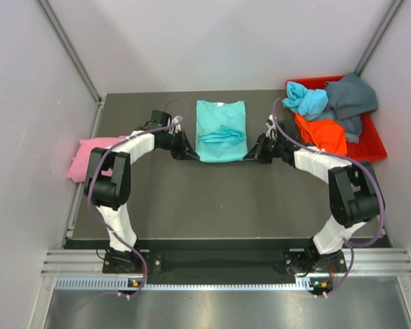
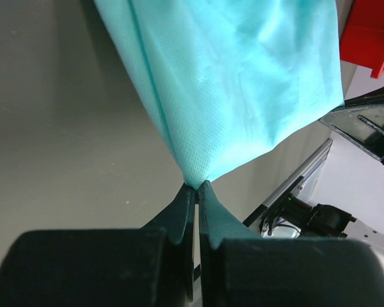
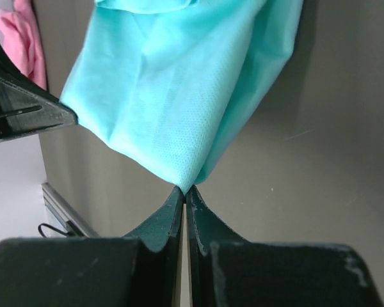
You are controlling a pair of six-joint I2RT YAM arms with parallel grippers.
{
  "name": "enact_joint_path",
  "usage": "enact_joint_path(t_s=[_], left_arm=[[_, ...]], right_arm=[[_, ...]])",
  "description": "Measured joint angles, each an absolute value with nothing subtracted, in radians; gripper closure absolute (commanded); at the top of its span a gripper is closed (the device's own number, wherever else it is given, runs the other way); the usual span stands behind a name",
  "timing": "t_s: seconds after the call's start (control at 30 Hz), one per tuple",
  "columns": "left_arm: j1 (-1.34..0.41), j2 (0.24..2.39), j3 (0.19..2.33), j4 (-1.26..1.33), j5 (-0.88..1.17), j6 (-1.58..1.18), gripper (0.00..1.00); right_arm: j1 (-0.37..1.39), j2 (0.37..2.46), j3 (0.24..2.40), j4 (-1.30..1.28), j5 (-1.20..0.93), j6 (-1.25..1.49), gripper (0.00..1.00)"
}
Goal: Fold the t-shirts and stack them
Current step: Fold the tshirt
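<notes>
Folding step: the teal cotton t-shirt [image 1: 220, 130] lies on the far middle of the dark desk [image 1: 219, 199], sleeves turned in. Our left hand [image 2: 197, 187] and right hand [image 3: 184, 189] each pinch a near hem corner. Next, we judge: lift both evenly toward the collar.

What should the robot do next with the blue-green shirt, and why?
Probably lift both corners together and carry them away toward the collar, folding the teal t-shirt in half. Both pairs of jaws are shut, each pinching a near corner, and the sleeves already look tucked in.
</notes>
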State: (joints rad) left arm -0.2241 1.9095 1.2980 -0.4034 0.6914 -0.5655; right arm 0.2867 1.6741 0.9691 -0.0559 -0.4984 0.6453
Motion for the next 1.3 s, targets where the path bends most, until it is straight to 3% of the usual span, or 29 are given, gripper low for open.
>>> enact_joint_path(t_s=[0.7,0.93,1.3], left_arm=[[-0.263,1.566,1.206,-0.45,0.656,-0.516,1.0],[-0.263,1.617,1.23,-0.47,0.631,-0.482,1.0],[-0.253,1.914,1.543,-0.482,0.585,-0.429,1.0]], right_arm=[[0.287,1.36,0.941,-0.188,-0.495,0.57,1.0],[0.287,1.435,0.94,-0.149,-0.499,0.569,1.0],[0.281,1.73,1.198,-0.109,-0.498,0.56,1.0]])
